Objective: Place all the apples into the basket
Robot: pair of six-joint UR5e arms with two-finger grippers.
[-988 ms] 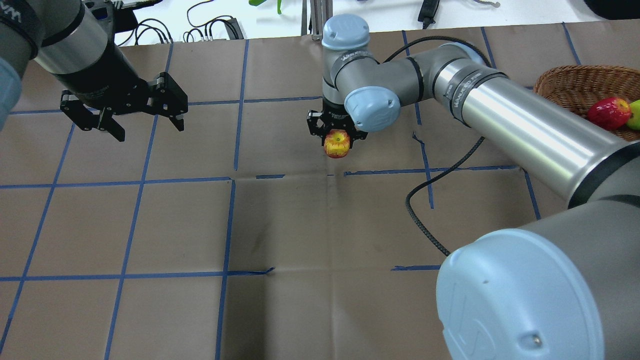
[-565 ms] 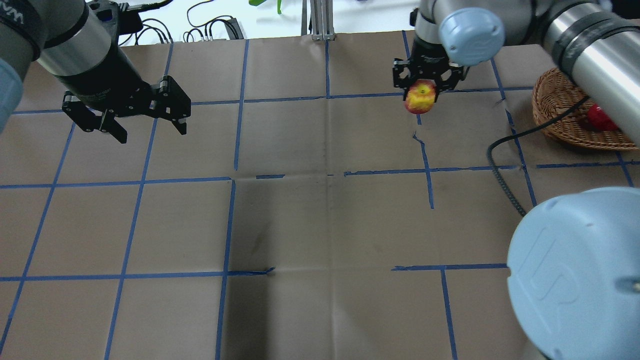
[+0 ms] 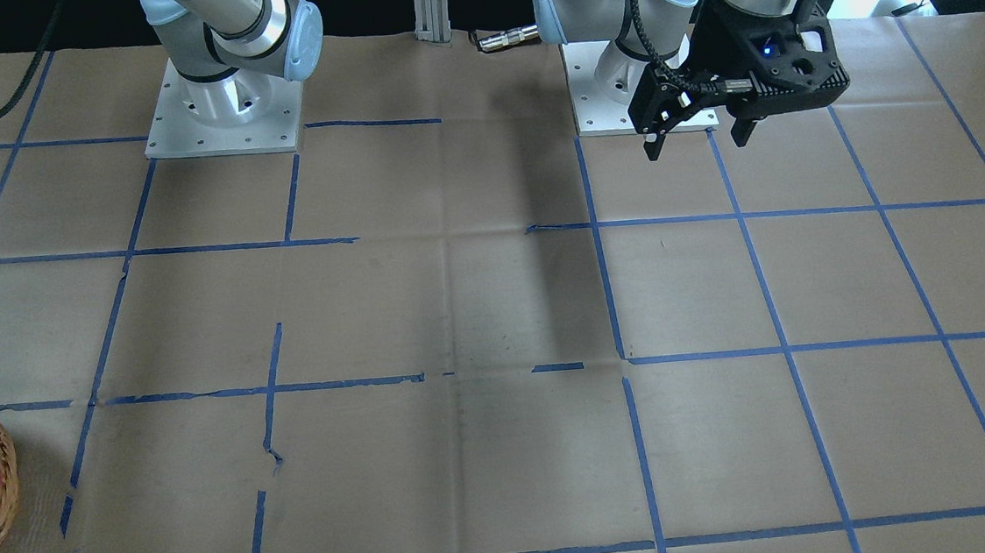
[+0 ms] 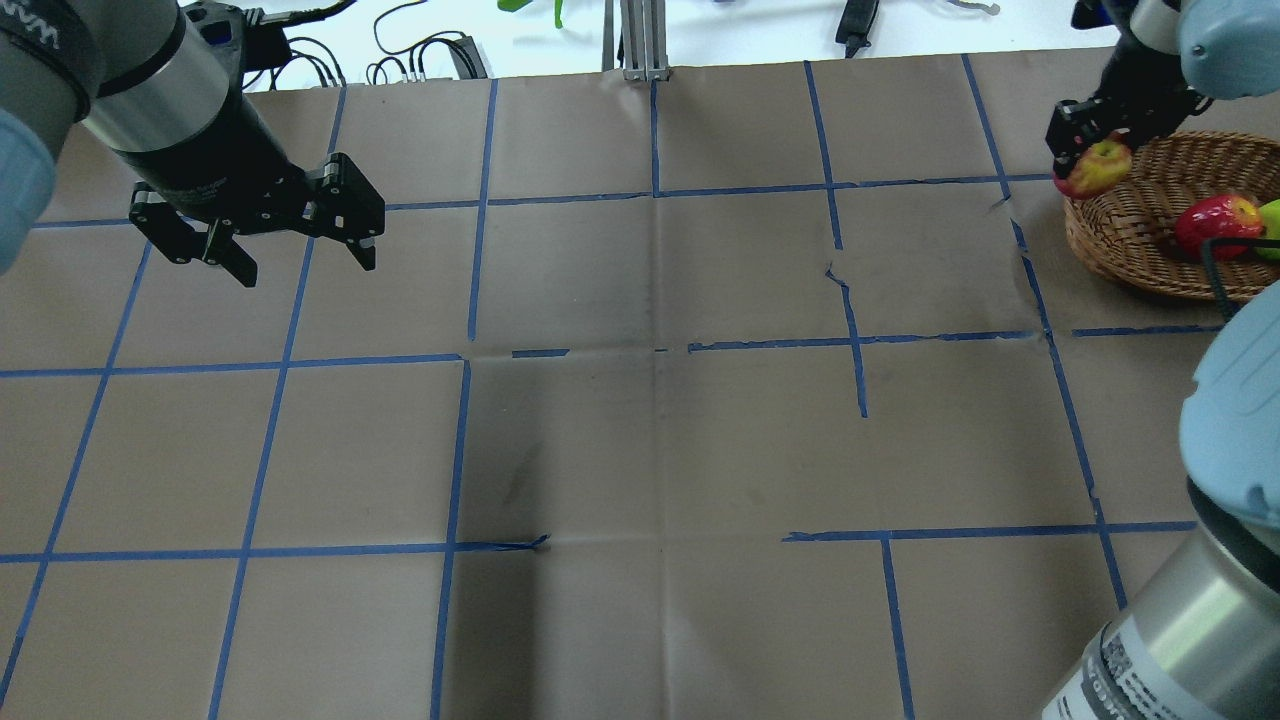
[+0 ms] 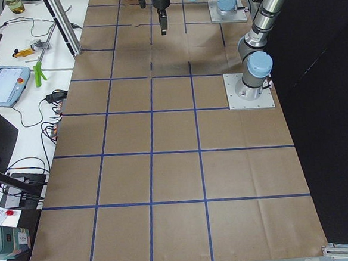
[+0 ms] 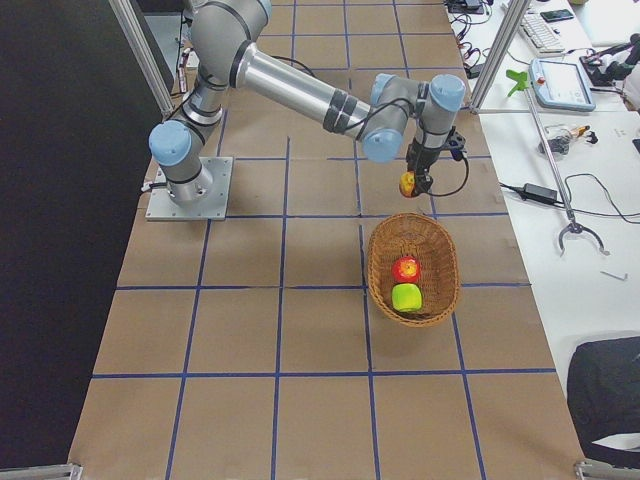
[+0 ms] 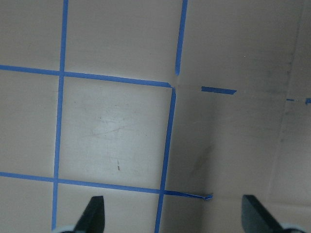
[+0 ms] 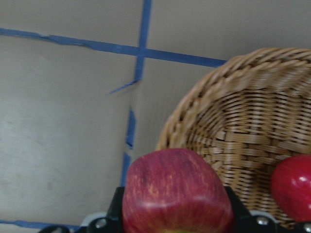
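**Apple at the basket's edge, not yet over the middle**

Right gripper (image 4: 1092, 158) clamps the red-yellow apple (image 4: 1098, 170) above the basket (image 4: 1135, 255) rim, at its 10 o'clock. Dropped here, it may strike the wicker and roll onto the table (image 4: 640, 450). Red apple (image 4: 1217, 226) and green apple (image 4: 1270, 232) lie inside. Left gripper (image 4: 290, 250) hangs spread and empty. A moment ago the carried apple was well short of the basket.

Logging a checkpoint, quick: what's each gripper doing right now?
Left gripper: open, holding nothing.
Right gripper: shut on the red-and-yellow apple.
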